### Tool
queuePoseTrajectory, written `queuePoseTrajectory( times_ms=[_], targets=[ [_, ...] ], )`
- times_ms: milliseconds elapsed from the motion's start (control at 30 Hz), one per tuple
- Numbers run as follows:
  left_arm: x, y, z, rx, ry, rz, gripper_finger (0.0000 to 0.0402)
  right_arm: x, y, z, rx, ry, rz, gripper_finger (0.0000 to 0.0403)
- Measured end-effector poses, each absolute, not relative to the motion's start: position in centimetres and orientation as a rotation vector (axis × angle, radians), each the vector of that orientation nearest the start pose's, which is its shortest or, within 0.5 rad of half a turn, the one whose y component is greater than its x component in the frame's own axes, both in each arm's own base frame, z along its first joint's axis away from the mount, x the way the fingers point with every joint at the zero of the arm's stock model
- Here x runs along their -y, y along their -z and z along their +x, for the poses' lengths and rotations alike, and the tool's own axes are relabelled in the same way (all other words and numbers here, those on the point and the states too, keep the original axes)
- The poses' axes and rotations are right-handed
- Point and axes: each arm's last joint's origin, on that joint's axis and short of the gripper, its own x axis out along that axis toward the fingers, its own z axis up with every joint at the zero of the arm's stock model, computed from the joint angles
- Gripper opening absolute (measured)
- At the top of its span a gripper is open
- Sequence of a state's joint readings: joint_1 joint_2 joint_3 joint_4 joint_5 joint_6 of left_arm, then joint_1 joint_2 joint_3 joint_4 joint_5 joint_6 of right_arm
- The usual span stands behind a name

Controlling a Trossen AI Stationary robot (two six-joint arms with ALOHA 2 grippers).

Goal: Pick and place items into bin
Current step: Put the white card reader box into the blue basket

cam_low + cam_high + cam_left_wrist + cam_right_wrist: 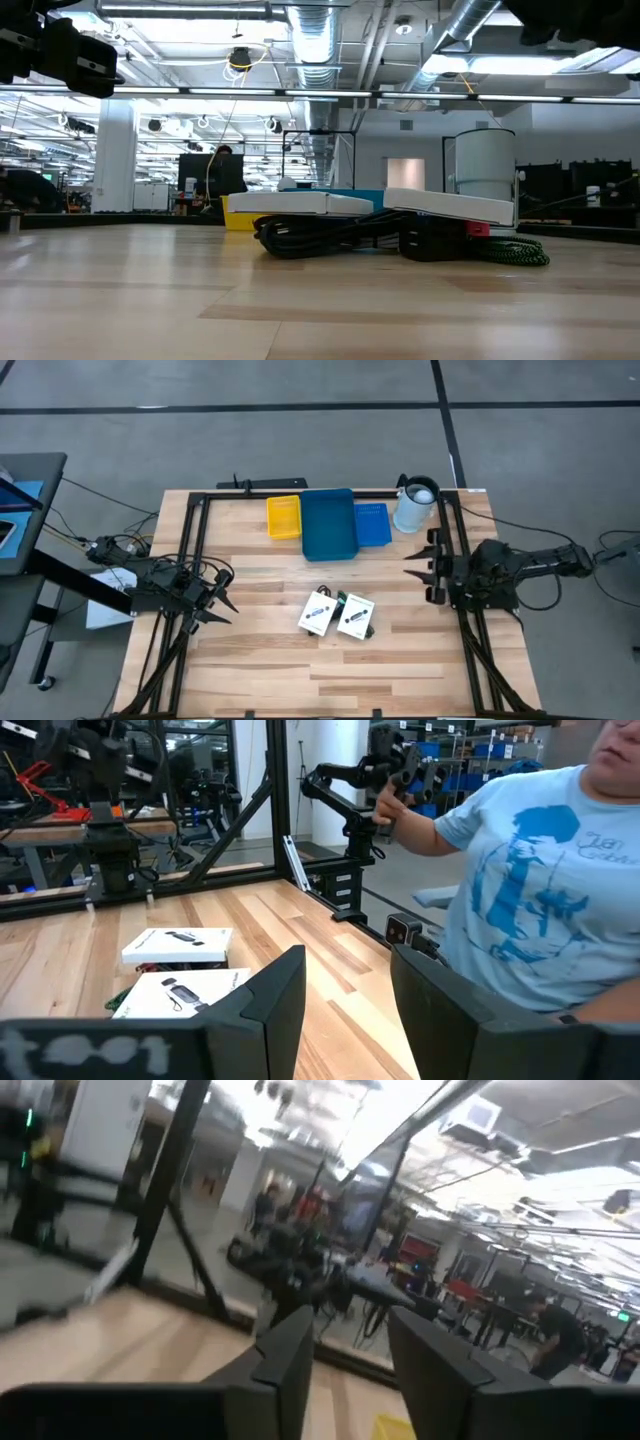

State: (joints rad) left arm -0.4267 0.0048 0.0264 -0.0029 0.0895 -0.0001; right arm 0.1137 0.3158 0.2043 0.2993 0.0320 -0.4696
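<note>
Here, my left gripper (222,603) hangs over the left side of the pale planked wooden table (260,670), its dark pointed fingers spread and holding nothing. My right gripper (420,561) moves over the right side, fingers likewise parted and bare. Between them, mid-table, lie two flat white card packages (337,614), side by side but not touching, each printed with a dark picture; the print is too small to read. Under them I see looped black cables with a red part and a coiled green cord. Well behind sit three rectangular trays: a yellow bin (283,517), a big blue bin (328,524), a small blue basket (373,524). A white cylindrical cup (415,506) stands beside them.
</note>
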Motion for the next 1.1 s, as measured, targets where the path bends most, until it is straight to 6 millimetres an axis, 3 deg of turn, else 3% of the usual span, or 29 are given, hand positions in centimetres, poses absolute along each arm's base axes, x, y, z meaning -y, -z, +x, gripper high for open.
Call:
queuePoseTrajectory(
  times_ms=[167,367,500,800,1100],
  targets=[
    [4.2,-17.2,8.7,0.018,0.516,-0.007,0.0139,-1.3,-22.4,12.4,0.077,-0.018,-0.491,0.0160],
    [4.2,-17.2,8.7,0.019,0.517,-0.003,0.0139,-1.3,-21.0,13.1,-0.069,-0.022,-0.330,0.0174],
    [4.2,-17.2,8.7,0.019,0.516,-0.001,0.0139,-1.3,-20.3,13.4,-0.140,-0.019,-0.162,0.0178],
    [4.2,-17.2,8.7,0.018,0.517,-0.003,0.0139,-1.5,-18.4,14.0,-0.329,0.029,0.388,0.0182],
    [4.2,-17.2,8.6,0.019,0.517,-0.004,0.0139,-2.0,-16.8,14.2,-0.530,-0.052,0.669,0.0177]
  ],
)
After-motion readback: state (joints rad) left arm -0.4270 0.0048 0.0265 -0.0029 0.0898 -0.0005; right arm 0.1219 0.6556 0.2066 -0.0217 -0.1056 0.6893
